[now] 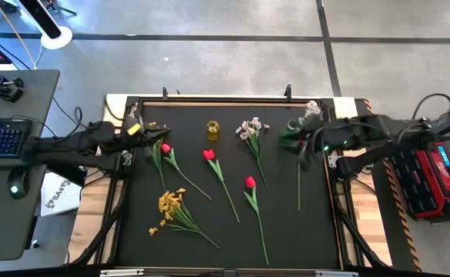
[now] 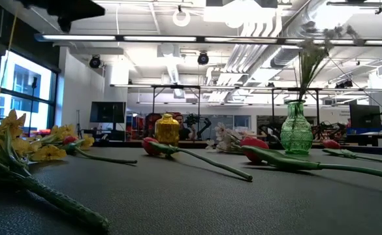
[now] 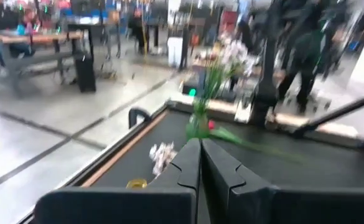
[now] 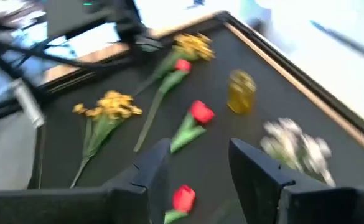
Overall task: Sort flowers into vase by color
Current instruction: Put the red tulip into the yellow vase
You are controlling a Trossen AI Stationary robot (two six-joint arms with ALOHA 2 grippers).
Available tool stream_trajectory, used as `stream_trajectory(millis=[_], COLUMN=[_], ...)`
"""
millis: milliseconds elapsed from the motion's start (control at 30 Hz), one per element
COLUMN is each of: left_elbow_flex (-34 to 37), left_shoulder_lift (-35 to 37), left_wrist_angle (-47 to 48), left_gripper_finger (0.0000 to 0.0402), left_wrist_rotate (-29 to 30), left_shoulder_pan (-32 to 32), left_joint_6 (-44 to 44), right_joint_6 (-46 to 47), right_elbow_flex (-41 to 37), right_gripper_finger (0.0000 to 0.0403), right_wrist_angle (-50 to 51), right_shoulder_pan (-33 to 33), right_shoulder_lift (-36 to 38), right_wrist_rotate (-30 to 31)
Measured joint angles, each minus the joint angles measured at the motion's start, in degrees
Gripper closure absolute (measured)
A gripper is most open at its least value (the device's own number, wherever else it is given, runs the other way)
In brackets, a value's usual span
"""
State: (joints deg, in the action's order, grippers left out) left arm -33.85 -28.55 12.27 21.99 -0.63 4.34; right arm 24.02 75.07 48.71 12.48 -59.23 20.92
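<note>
Flowers (image 1: 213, 165) strewn on mat (image 1: 286, 223) — white spray (image 1: 311, 111) in green vase (image 2: 296, 128)

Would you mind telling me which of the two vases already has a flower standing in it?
The green vase near the right gripper: a white spray stands in it. The small yellow vase is empty.

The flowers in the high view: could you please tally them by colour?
Red tulips: 3
Yellow sprays: 2
White sprays: 2, one in the green vase
Lone stem, head hidden: 1
Total: 8
</note>
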Motion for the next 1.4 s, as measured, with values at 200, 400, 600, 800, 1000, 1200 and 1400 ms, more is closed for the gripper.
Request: stream_trajectory(millis=[200, 400, 600, 800, 1000, 1200, 1400], left_elbow_flex=[-11.9, -16.8, -14.7, -10.0, -2.7, 1.4, 3.0], left_shoulder_lift=[-14.3, -24.0, -28.8, -31.1, -31.6, -31.5, -31.5], left_wrist_angle=[16.6, 25.6, 25.1, 24.8, 22.8, 18.9, 13.5], left_gripper_finger=[0.0401, 0.0401, 0.0401, 0.0401, 0.0401, 0.0401, 0.0401], left_wrist_rotate=[8.6, 11.8, 12.5, 19.5, 29.1, 27.8, 23.3], left_shoulder_pan=[-6.2, -11.6, -16.0, -21.3, -24.5, -24.0, -22.6], left_joint_6=[4.9, 12.8, 23.5, 33.9, 42.3, 41.8, 35.7], right_joint_6=[-11.0, -8.7, -2.9, -4.6, -3.1, 1.6, 3.5], right_elbow_flex=[-2.1, -2.8, -2.8, -2.8, -2.8, -2.8, -2.8], right_gripper_finger=[0.0261, 0.026, 0.026, 0.0222, 0.0172, 0.0175, 0.0201], right_wrist_angle=[-4.3, -4.4, -4.9, -16.1, -29.3, -35.0, -37.2], right_shoulder_pan=[3.1, 3.0, 2.8, 0.5, -4.9, -9.1, -8.9], right_shoulder_lift=[-9.4, -20.0, -28.5, -38.1, -47.8, -53.8, -56.2], right_wrist_rotate=[0.0, -0.2, -1.5, -5.4, -10.4, -14.5, -15.4])
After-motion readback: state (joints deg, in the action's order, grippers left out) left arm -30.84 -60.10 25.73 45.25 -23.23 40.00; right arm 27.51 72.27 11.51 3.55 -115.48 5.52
